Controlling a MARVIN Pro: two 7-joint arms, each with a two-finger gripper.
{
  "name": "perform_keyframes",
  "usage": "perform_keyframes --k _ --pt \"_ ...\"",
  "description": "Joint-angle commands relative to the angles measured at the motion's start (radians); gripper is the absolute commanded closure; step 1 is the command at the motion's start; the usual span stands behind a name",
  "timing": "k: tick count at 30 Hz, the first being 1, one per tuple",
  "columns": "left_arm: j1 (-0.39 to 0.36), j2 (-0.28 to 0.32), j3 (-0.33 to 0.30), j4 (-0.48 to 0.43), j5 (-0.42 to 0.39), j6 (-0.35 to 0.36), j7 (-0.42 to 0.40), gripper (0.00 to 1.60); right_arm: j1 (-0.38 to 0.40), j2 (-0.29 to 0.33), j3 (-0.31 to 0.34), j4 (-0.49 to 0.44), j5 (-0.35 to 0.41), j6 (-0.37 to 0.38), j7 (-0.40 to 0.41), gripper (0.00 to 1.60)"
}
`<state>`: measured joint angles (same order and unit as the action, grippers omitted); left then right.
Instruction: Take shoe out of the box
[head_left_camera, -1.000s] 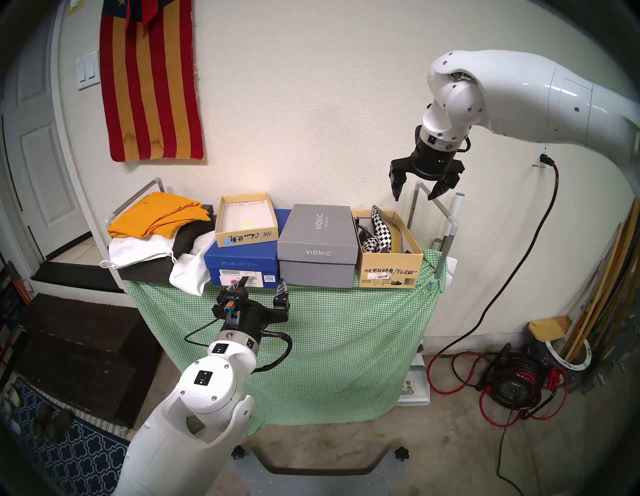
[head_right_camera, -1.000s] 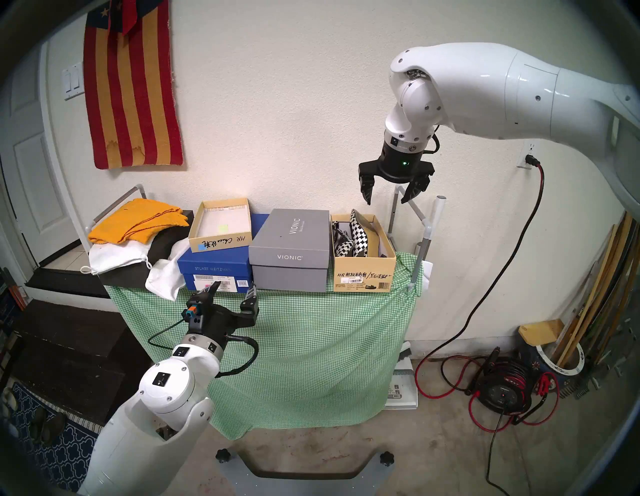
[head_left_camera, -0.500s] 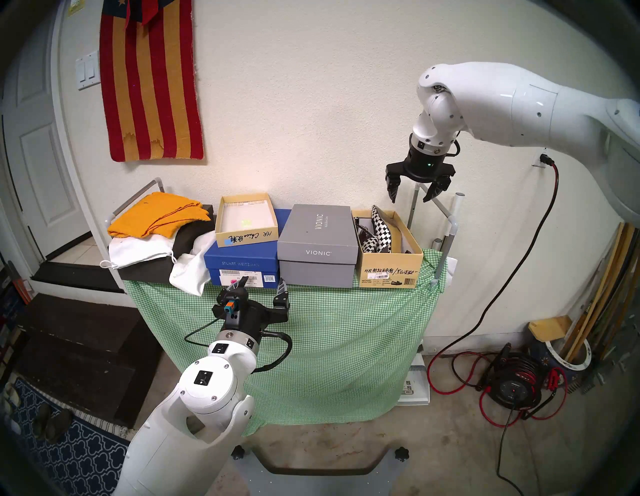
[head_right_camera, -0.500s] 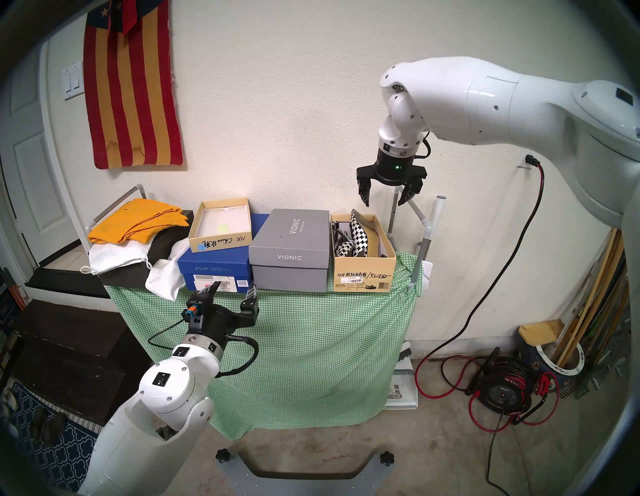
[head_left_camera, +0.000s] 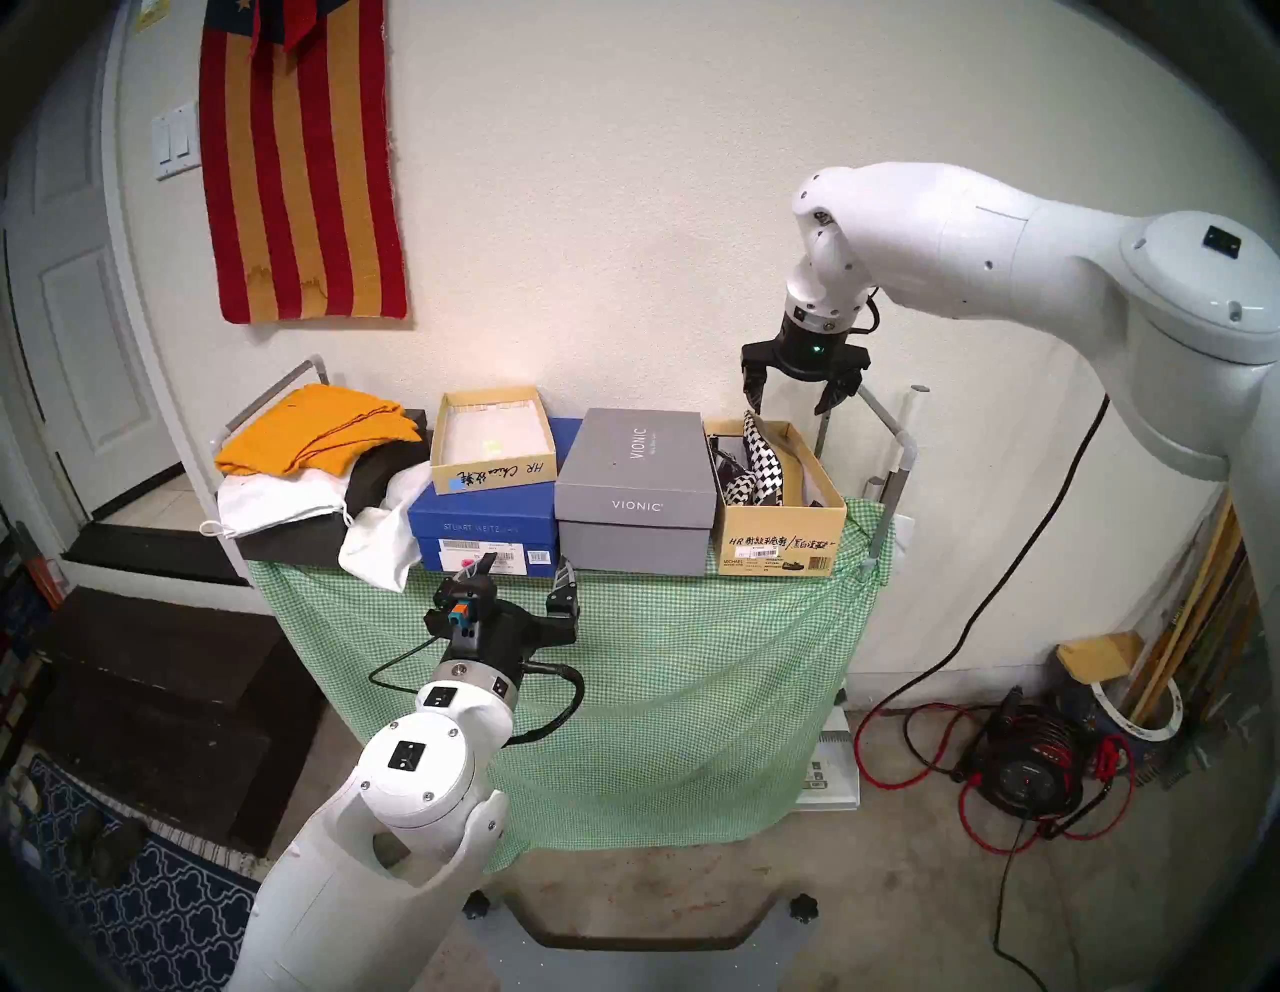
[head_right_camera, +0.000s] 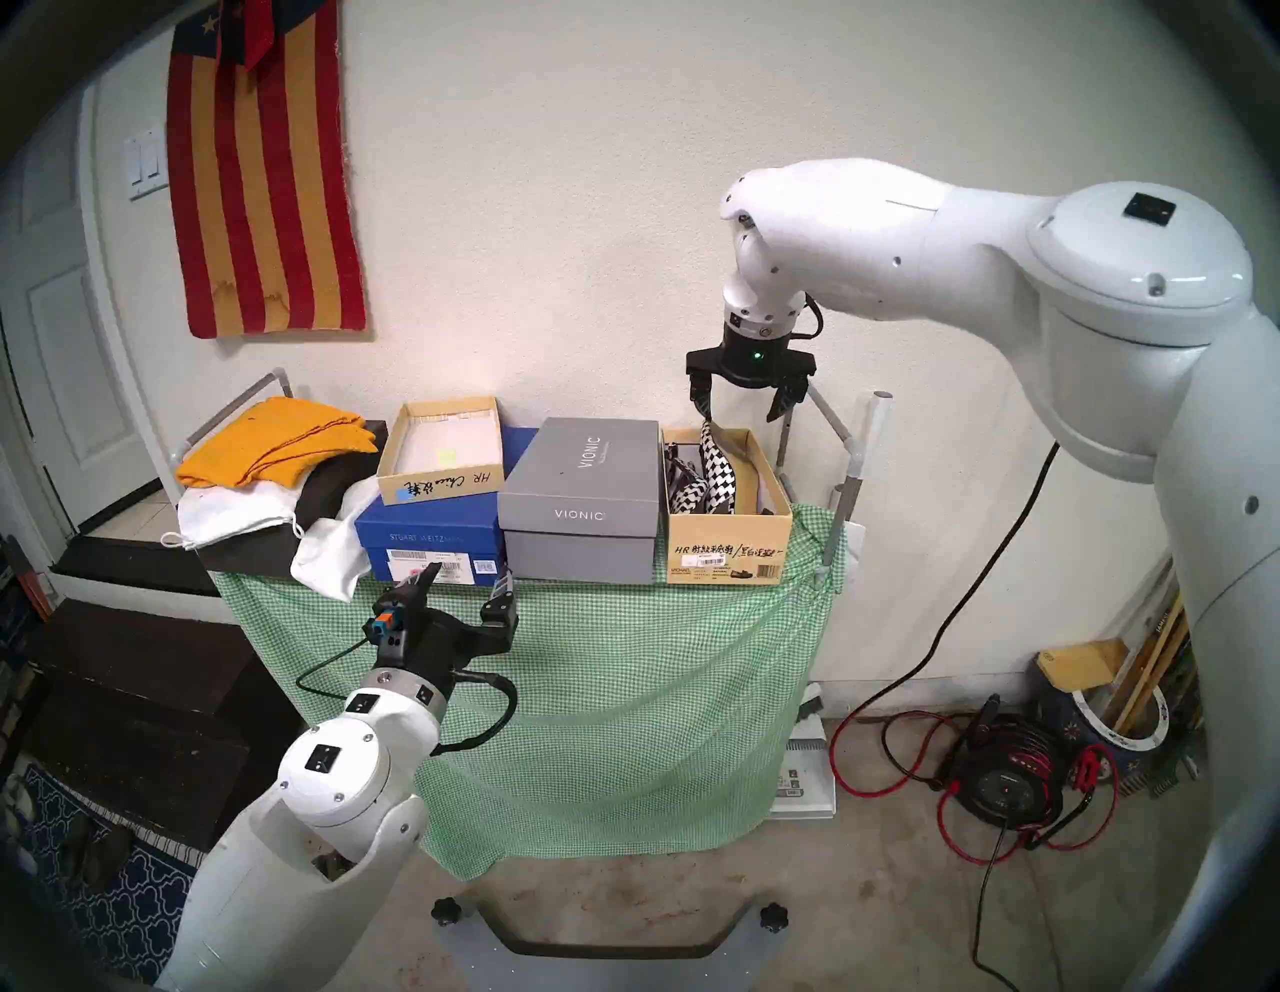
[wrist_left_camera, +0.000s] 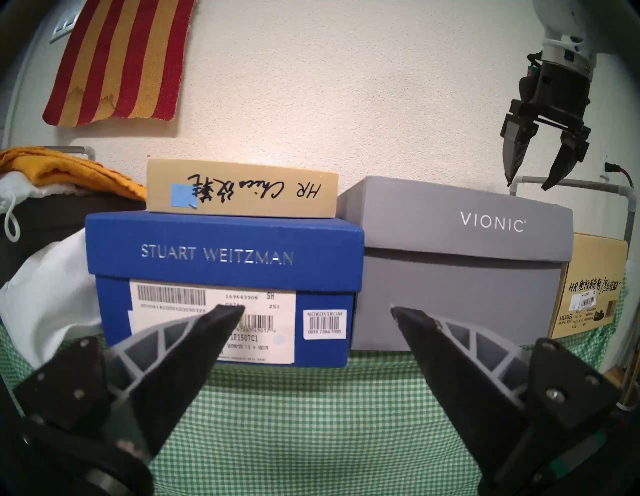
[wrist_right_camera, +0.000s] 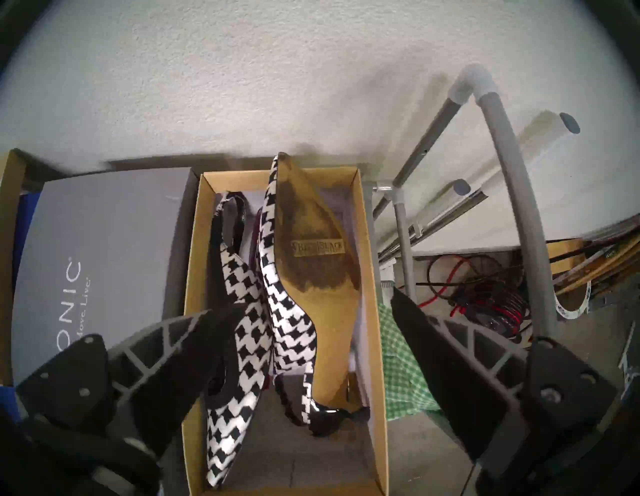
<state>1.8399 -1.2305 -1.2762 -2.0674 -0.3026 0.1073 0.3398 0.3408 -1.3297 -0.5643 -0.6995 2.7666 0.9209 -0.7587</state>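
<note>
Two arms are showing in the head view. The right arm is reaching in from the right with its wrist bent down, and the right pincer (head_left_camera: 796, 398) is hanging with its jaws spread wide and empty, just above the far end of the box (head_left_camera: 779, 537). That tan box is sitting at the right end of the desk (head_left_camera: 658, 665), which is draped in green checked cloth, and is carrying black handwriting starting "HR" over a printed barcode label. A checkered shoe (head_left_camera: 758, 461) is leaning inside it. The left arm is holding level before the desk's front edge, the left pincer (head_left_camera: 523, 578) spread and empty.

From the left wrist, the left pincer is facing a blue box (wrist_left_camera: 225, 256) reading "STUART WEITZMAN" with a "NORDSTROM" sticker, beside a grey box (wrist_left_camera: 460, 242) reading "VIONIC".

From the right wrist, the fingers (wrist_right_camera: 194, 350) are framing the shoe lying on its side, tan sole showing a blurred stamp.
</note>
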Motion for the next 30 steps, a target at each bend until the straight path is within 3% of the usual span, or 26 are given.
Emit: perform_keyframes --k 1,30 --pt "0.000 0.000 0.000 0.000 0.000 0.000 0.000 0.00 -0.067 -0.055 -0.004 0.079 -0.022 -0.004 0.033 0.00" --pt "0.000 0.000 0.000 0.000 0.000 0.000 0.000 0.00 -0.186 -0.149 -0.031 0.269 -0.126 -0.003 0.175 0.00"
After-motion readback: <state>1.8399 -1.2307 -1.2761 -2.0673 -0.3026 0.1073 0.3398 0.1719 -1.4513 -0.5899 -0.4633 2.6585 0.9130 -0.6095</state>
